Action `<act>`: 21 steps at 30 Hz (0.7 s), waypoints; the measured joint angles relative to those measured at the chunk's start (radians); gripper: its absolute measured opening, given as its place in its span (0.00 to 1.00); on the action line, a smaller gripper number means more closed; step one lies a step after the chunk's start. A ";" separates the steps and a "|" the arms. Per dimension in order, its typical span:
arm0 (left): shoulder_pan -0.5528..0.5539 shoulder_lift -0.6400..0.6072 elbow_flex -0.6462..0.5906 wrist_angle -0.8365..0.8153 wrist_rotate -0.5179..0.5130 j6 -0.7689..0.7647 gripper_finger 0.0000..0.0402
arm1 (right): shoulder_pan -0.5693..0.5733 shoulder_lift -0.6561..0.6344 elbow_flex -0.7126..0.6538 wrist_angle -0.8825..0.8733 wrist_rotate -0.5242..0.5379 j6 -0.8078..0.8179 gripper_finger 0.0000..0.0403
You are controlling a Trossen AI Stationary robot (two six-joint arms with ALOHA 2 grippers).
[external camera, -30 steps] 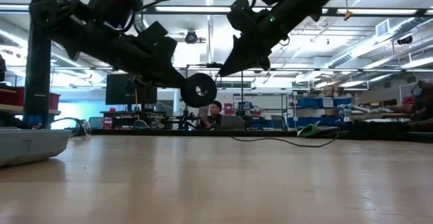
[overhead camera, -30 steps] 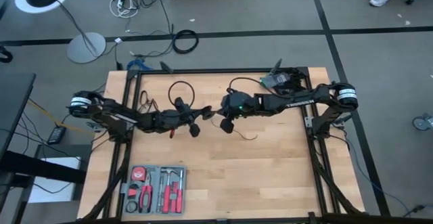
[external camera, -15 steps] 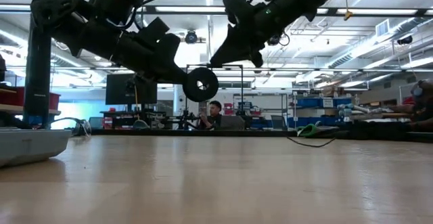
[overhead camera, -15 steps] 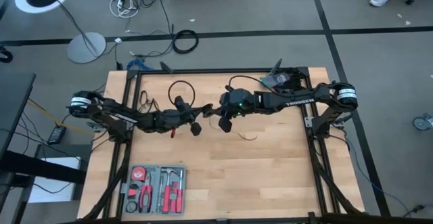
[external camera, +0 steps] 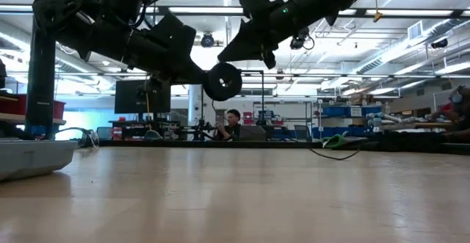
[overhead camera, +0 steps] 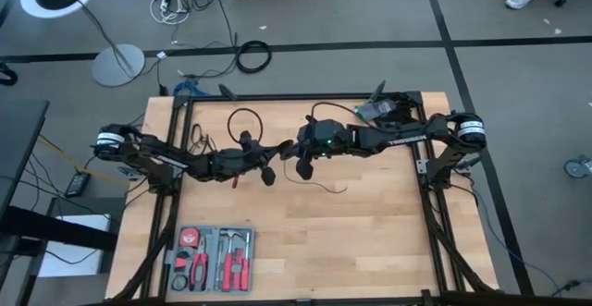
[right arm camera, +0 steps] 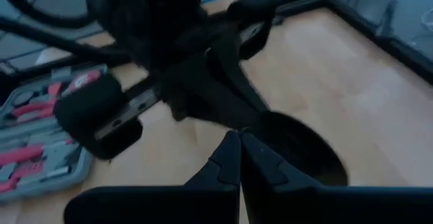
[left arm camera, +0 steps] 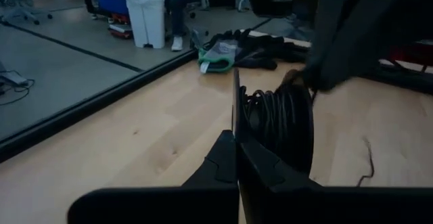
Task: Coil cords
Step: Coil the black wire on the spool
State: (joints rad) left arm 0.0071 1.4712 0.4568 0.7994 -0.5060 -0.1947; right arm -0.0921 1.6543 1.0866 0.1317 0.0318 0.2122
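Observation:
The cord is a thin black wire, mostly wound on a round black disc [external camera: 222, 81] that hangs above the table's middle. In the left wrist view the disc stands edge-on with the wound turns [left arm camera: 281, 119] beside it. A loose tail of the cord [overhead camera: 326, 187] lies on the wood. My left gripper [overhead camera: 270, 171] comes in from the table's left and is shut on the disc. My right gripper [external camera: 222, 58] comes in from the right, slanting down. It is shut, with its tip at the disc's upper rim. My left gripper pinches the disc's thin edge [left arm camera: 235, 105] between its two fingers, coming nearly level from the table's left. The disc stands upright on edge, lifted clear of the table. My right gripper's shut tip meets the wound cord at the disc's top [left arm camera: 298, 80], slanting down from the right. The strand between its fingers is too thin to see. The cord's tail hangs slack down to the table.
A grey tool tray [overhead camera: 211, 258] with red-handled tools sits at the near left. A dark bundle [overhead camera: 388, 110] lies at the far right corner. Bare wood spreads across the near right half. A person [external camera: 233, 122] sits in the room behind.
My right gripper has risen and moved toward the table's left, tipping closer to level. It now stands over the disc's top instead of beside it. The disc has come up a little in my left gripper. The cord's loose tail has slid across the wood.

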 joint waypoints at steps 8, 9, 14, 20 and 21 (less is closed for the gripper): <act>0.000 0.002 -0.003 0.001 0.002 -0.025 0.00 | 0.013 0.082 0.000 0.119 -0.010 -0.032 0.04; 0.000 0.002 -0.003 -0.001 0.001 -0.026 0.00 | 0.013 0.083 0.000 0.123 -0.010 -0.035 0.04; -0.001 0.002 -0.003 -0.015 0.002 -0.037 0.00 | 0.018 0.083 0.000 0.133 -0.010 -0.059 0.10; 0.000 0.002 -0.003 0.000 -0.064 -0.052 0.00 | 0.032 0.083 0.001 0.094 -0.010 -0.061 0.18; 0.000 0.002 -0.003 0.004 -0.071 -0.053 0.00 | 0.035 0.082 0.001 0.080 -0.010 -0.066 0.19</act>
State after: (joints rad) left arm 0.0073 1.4727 0.4538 0.8036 -0.5775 -0.2474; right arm -0.0573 1.7367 1.0874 0.2119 0.0216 0.1462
